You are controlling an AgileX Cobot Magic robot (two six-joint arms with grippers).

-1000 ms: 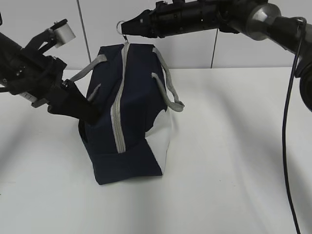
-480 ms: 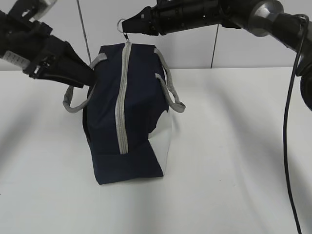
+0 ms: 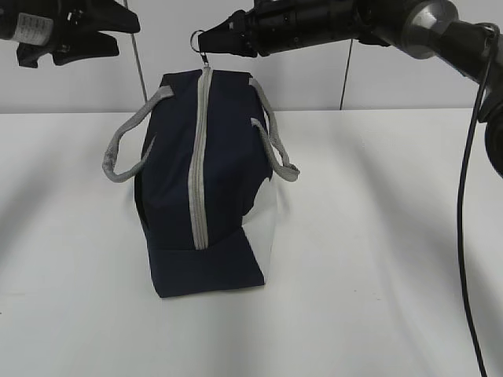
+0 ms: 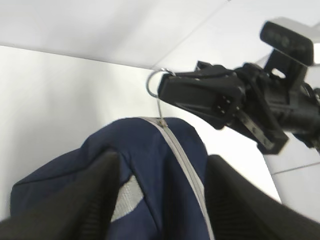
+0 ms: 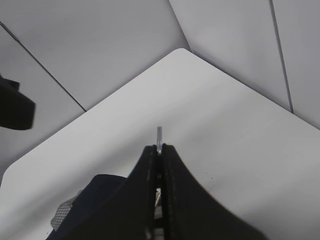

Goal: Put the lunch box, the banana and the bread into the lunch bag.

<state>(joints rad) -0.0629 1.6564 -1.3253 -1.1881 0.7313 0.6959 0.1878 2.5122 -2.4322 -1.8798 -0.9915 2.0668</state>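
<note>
Pinching the zipper ring [image 3: 197,38] above the lunch bag [image 3: 224,157], the right hand [image 3: 216,43] hides its grip; the left hand [image 4: 162,200] gapes empty.

The lunch bag [image 3: 206,184] stands mid-worktop [image 3: 377,259] with bare surface on both sides and in front. Over its far end the right gripper [image 3: 211,42] blocks the way, jaws pinched on the zipper ring [image 3: 196,38]; grey handles [image 3: 126,145] loop outward. The left gripper [image 3: 118,20] hangs high, apart.

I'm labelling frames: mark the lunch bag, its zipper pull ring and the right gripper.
lunch bag [image 3: 228,157]: exterior view, navy side panel.
zipper pull ring [image 4: 151,82]: left wrist view, metal loop.
right gripper [image 3: 216,41]: exterior view, between fingertips.
</note>
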